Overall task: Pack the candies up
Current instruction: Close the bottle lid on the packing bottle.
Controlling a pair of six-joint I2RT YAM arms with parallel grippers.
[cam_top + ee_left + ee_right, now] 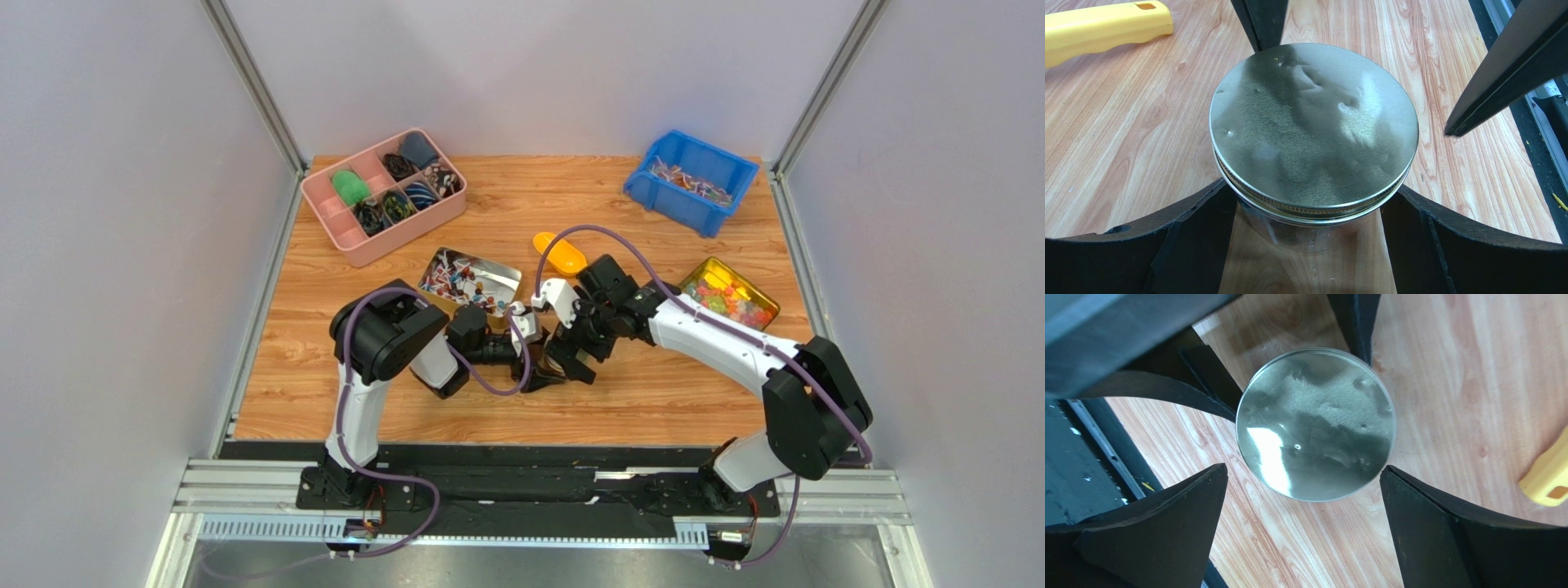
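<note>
While the silvery metal screw lid [1315,128] is sitting on the squat clear-walled jar [1303,236], you are looking at a job that is, by my reading, barely under way. The small wrapped candies in white, red and dark blue [460,284] are lying heaped in the open shiny metal tray [429,260] on the wooden worktop [638,398], just beyond the arms, and none is showing anywhere packed.

Your left hand [1310,196] is cupping the jar below the lid, its wide-spread fingers [1198,233] seemingly pressing on both sides. Your right hand [1304,471] is hovering over the lid with its jaws standing wide, gaps showing on either side, gripping nothing.

What the jar is holding is escaping you. The lid is covering the top, and only a strip of clear wall is showing, with wood grain behind it. From above, both hands are hiding most of the jar. The yellow plastic handle [1106,27] is running out of frame, and the contents of the blue plastic bin [691,181] are looking too small to make out.
</note>
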